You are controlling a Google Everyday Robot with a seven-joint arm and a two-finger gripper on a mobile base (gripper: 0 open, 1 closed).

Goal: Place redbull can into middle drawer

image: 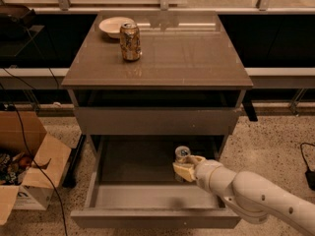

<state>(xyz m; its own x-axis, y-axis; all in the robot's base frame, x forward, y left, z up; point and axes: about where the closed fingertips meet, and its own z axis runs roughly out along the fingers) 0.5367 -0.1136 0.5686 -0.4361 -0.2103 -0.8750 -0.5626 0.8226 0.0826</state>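
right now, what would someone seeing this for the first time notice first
The white arm reaches in from the lower right, its gripper shut on the redbull can, held upright over the right rear of the open drawer. Next comes the gold-orange can standing beside a pale bowl at the back left of the cabinet top, then the open cardboard box at far left.

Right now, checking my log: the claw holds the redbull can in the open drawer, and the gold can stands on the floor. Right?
No. The gold can stands on the cabinet top, as the camera view shows. The claw does hold the redbull can in the open drawer.
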